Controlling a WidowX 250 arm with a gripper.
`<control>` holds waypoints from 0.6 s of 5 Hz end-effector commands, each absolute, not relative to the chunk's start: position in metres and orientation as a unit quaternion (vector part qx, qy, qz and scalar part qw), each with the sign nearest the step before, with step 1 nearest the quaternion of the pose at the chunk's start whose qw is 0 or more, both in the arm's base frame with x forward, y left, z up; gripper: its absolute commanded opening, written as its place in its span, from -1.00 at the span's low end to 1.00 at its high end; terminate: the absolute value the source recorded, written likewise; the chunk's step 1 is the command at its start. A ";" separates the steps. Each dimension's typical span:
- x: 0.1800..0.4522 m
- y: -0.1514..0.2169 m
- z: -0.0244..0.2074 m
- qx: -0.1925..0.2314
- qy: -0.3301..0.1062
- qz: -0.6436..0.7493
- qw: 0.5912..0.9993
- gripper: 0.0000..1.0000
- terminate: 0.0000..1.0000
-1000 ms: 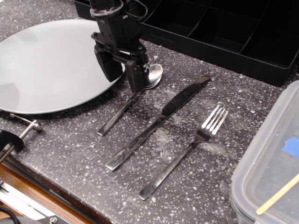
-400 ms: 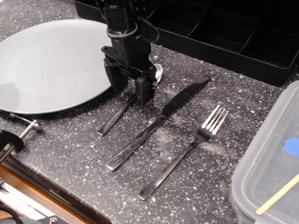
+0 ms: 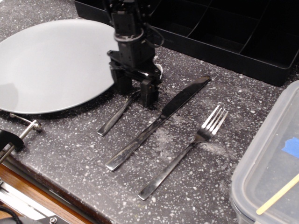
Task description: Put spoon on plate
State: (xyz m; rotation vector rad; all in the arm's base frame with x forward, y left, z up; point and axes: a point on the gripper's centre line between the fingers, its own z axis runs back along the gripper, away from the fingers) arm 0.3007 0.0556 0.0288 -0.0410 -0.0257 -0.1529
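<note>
The silver spoon (image 3: 114, 118) lies on the dark speckled counter just right of the grey plate (image 3: 46, 63), handle pointing to the lower left. Its bowl is mostly hidden behind my gripper. My black gripper (image 3: 136, 94) is down at counter level with its two fingers open, one on each side of the spoon's neck. The fingers straddle the spoon and are not closed on it. The plate is at the upper left and holds nothing.
A long knife (image 3: 156, 122) and a fork (image 3: 187, 150) lie to the right of the spoon. A black divided tray (image 3: 224, 32) runs along the back. A clear plastic container (image 3: 271, 163) is at the right edge. A metal clamp (image 3: 18, 133) is at the lower left.
My gripper has moved right and down from the plate's rim, along the spoon, until its open fingers straddle the spoon's neck. The spoon has not moved.
</note>
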 end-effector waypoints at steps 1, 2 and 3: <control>0.314 0.063 0.034 -0.016 -0.025 -0.072 0.997 -1.00 -1.00; 0.317 0.063 0.039 -0.021 -0.024 -0.068 0.997 -1.00 -1.00; 0.320 0.061 0.055 -0.028 -0.038 -0.072 0.996 -1.00 -1.00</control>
